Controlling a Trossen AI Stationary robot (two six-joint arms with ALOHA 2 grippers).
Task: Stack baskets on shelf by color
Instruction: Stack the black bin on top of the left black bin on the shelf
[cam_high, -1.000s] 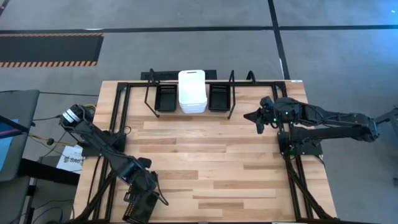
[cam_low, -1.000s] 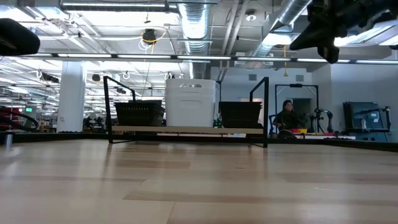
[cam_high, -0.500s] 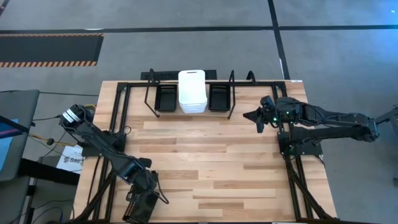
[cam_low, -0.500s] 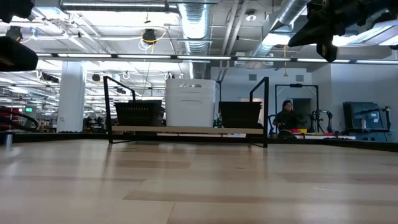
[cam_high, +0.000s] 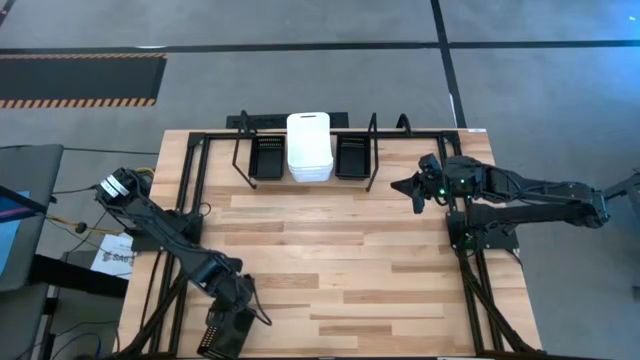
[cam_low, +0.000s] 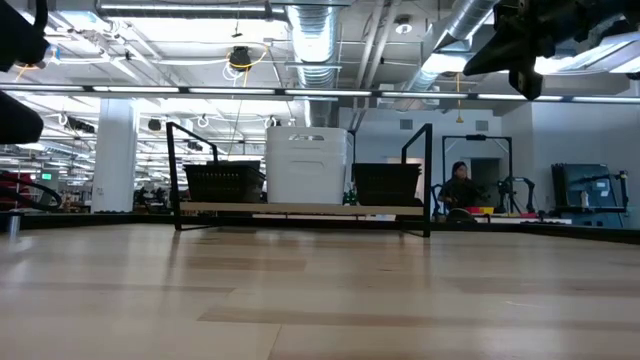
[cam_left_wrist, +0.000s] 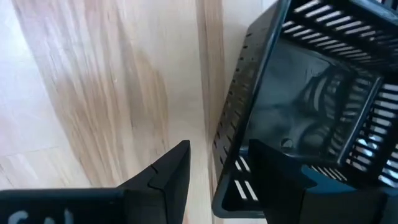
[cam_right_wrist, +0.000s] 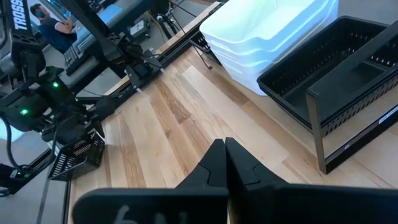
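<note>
Black mesh basket's wall between open left jaws; right gripper (cam_right_wrist: 225, 163) pressed closed

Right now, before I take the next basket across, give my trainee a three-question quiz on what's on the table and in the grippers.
1. True or false: the white baskets stand between two black stacks on the shelf.
2. What does the left gripper hold? A) a white basket B) a black basket C) nothing
3. Fill in: the right gripper's fingers are ____.

Key: 1 true. 2 C; its fingers straddle the mesh wall at the table's near left corner. 3 shut, holding nothing, right of the shelf.
</note>
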